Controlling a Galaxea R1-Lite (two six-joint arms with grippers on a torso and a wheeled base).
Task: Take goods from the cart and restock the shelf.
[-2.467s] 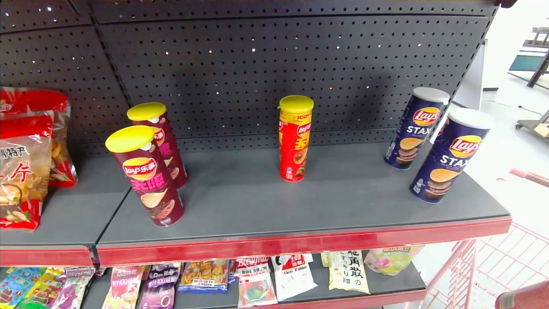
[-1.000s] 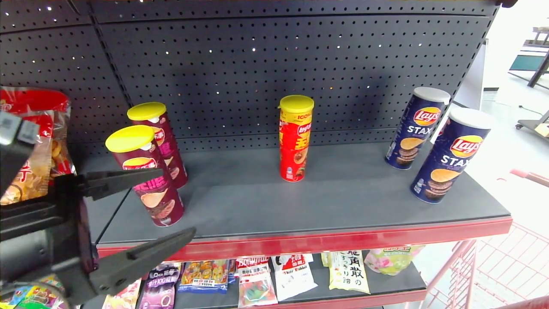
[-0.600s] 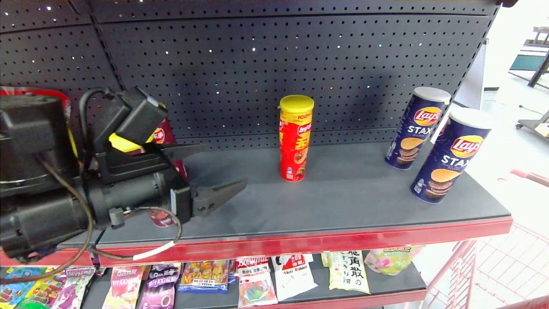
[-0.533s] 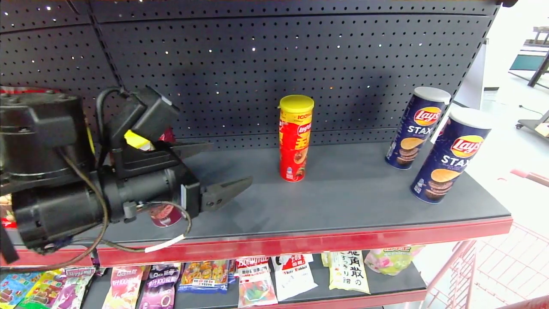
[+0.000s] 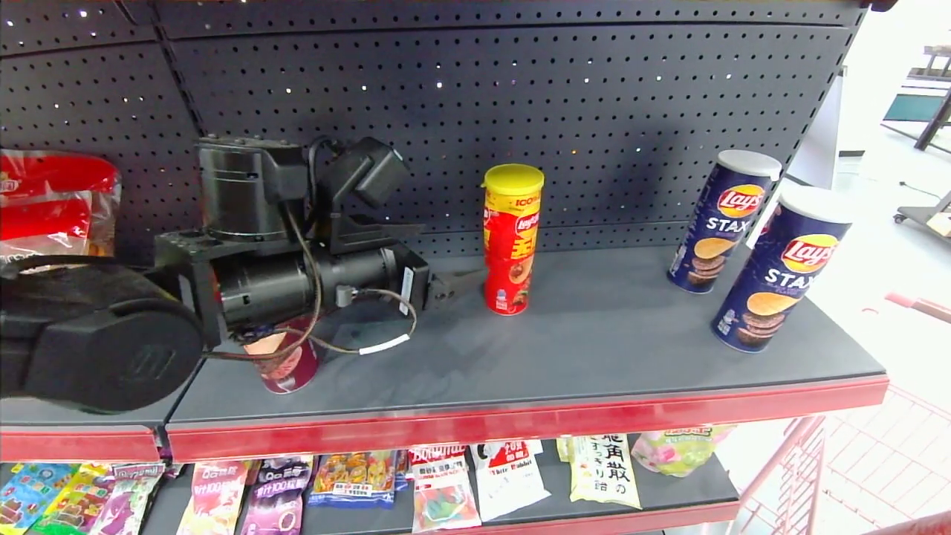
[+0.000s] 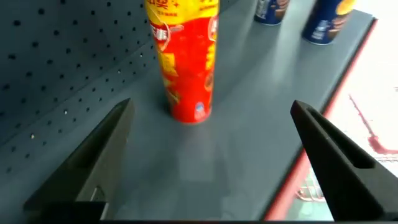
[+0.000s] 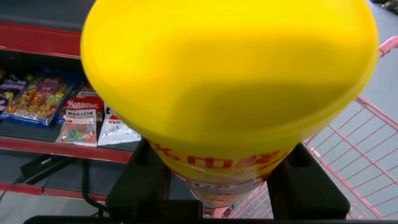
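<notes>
The right pincer [image 7: 219, 186] is clenched on a yellow-lidded can [image 7: 230, 81], close to the pink cart [image 7: 367, 146]. Beyond, over the shelf [image 5: 594, 349], the left pincer [image 6: 211, 107] is spread wide open, facing the upright red can [image 6: 186, 68] without touching it. Farther right on the shelf stand the front blue can [image 5: 776, 267] and the rear blue can [image 5: 717, 223], before the pegboard [image 5: 520, 96].
</notes>
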